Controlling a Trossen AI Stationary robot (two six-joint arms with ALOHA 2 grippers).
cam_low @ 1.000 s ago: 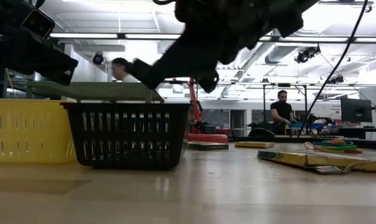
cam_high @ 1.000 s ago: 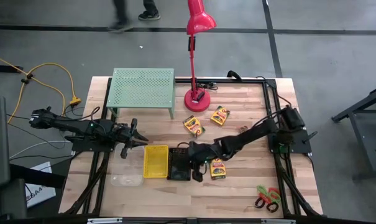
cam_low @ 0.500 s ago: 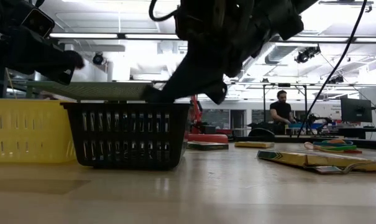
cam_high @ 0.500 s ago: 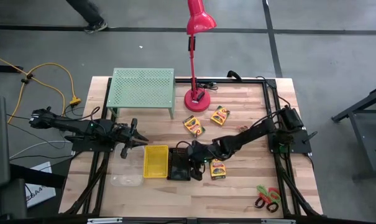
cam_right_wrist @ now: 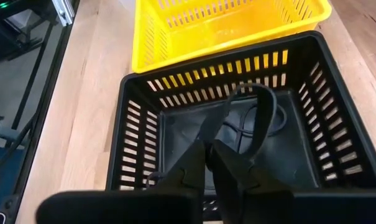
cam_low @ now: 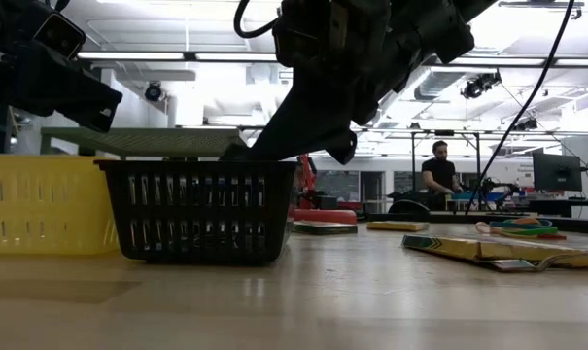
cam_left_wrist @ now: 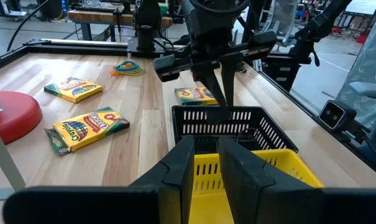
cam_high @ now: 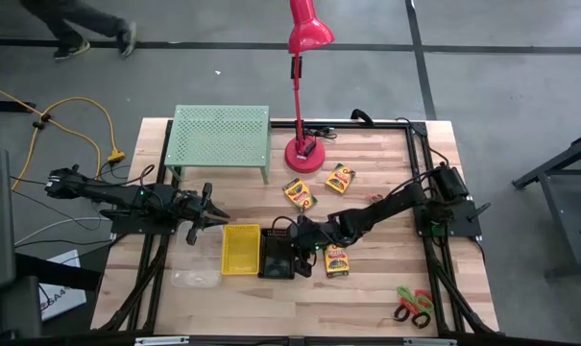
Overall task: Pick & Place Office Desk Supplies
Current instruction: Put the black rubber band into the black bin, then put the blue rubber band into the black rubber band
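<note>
High view: the right end effector (cam_high: 302, 234) is positioned over the black mesh bin (cam_high: 276, 256), which stands on the desk (cam_high: 367, 288) touching the yellow bin (cam_high: 240, 249) on one side. A clear bin (cam_high: 196, 279) lies right up against the yellow one, on its left side. The left end effector (cam_high: 213, 217) hovers just beside the yellow bin's far corner. One crayon box (cam_high: 337, 260) lies just beside the right arm; two more (cam_high: 300, 194) (cam_high: 340, 178) lie near the red lamp base (cam_high: 303, 154). The scissors (cam_high: 413, 307) rest at the front right corner.

Low view: the right arm reaches down from above, its tip at the black mesh bin (cam_low: 198, 209) rim. The yellow bin (cam_low: 43, 202) stands alongside. A crayon box (cam_low: 488, 250) lies flat on the desk.

Left wrist view: the left end effector (cam_left_wrist: 206, 163) shows a narrow gap between its fingers — nothing is held. Beyond it, the right arm's fingers dip into the black mesh bin (cam_left_wrist: 237, 127).

Right wrist view: the right end effector (cam_right_wrist: 207, 163) points into the black mesh bin (cam_right_wrist: 144, 118), its fingers almost pressed together with only a thin slit between them. A dark loop (cam_right_wrist: 253, 115) lies on the bin floor — whether the fingertips touch it cannot be told.
</note>
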